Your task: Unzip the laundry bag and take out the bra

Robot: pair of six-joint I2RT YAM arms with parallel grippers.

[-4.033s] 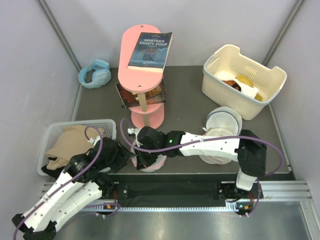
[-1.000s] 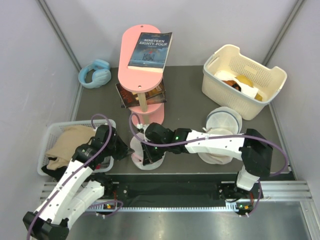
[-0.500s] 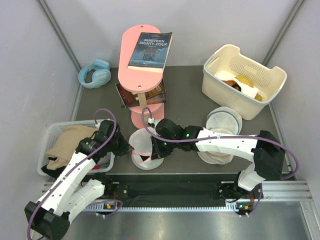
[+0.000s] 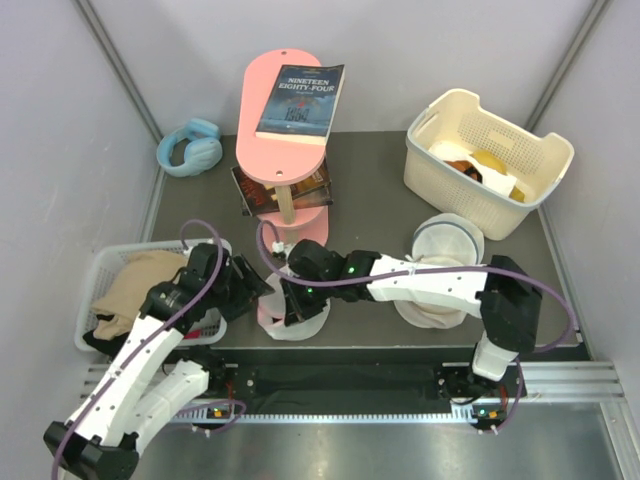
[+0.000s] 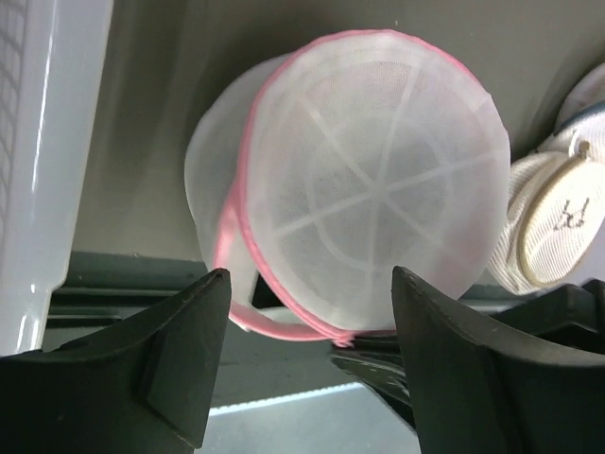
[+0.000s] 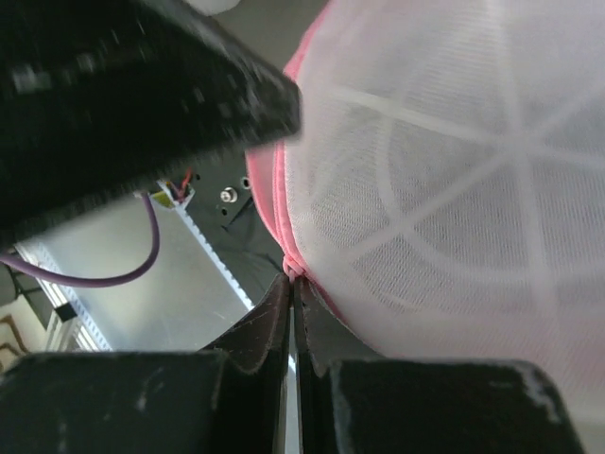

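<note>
1. Pincer, left (image 5: 310, 276): gaping wide, gripping nothing. Both dark fingers (image 5: 170, 359) flanking the lower rim of the laundry bag (image 5: 378, 180).
2. Lying just ahead of left pincer: laundry bag, tipped on its side, showing its round white mesh face with spoke-like ribs to the wrist camera. Pink trim (image 5: 248, 189) ringing that face. Contact between fingers and mesh not being resolved from this view.
3. Pincer, right (image 6: 291, 279): pressing fully together on the bag's pink trim, fingertips meeting on a small pink fold at the seam. Mesh face bulging above and to the right of those tips.
4. Overhead: both pincers reaching in at the bag from opposite sides, left one from the left, right one from the right. Bag sitting between them, close to the table's (image 4: 380, 190) near edge.
5. Resting to the right of right pincer, partly under its forearm: second mesh bag with beige rim (image 4: 440, 270).
6. Sitting to the left of left pincer: white slatted basket (image 4: 150, 247), holding beige fabric (image 4: 135, 285).
7. Standing well beyond both pincers: pink stand (image 4: 285, 65) carrying a book (image 4: 300, 100). Blue headphones (image 4: 190, 148) lying further left, cream basket (image 4: 450, 175) further right.
</note>
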